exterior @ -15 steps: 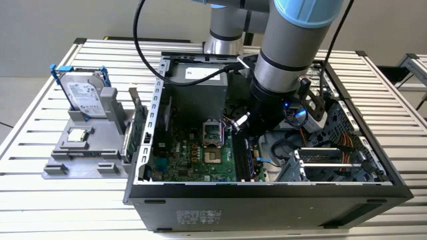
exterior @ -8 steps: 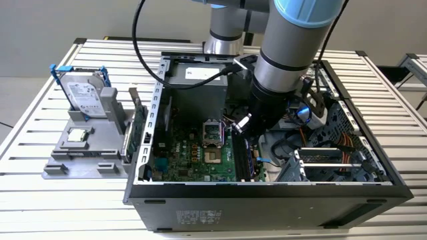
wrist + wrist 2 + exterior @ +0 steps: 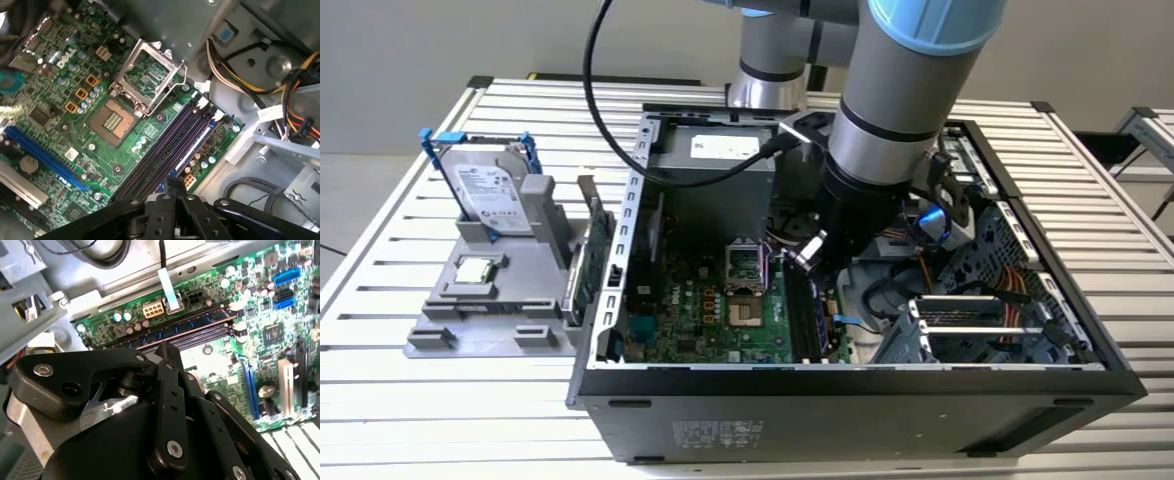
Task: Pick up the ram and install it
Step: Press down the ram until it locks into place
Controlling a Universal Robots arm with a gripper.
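My gripper (image 3: 811,252) reaches down inside the open computer case (image 3: 854,390), over the memory slots on the green motherboard (image 3: 60,100). The ram (image 3: 200,322) is a thin blue stick lying along the outermost slot, next to the board's edge. In both wrist views the black fingertips (image 3: 165,346) come together at the stick's middle and hide that part of it. The gripper (image 3: 173,184) looks shut but not holding the ram (image 3: 197,142). The dark slots (image 3: 165,150) beside it hold nothing.
The processor socket (image 3: 112,120) is bare, its metal lid (image 3: 150,75) raised. Cables (image 3: 300,125) and a drive cage (image 3: 987,320) crowd the case beside the slots. Outside, a grey fixture (image 3: 480,310) holds a silver hard drive (image 3: 494,195) and a green expansion card (image 3: 594,255).
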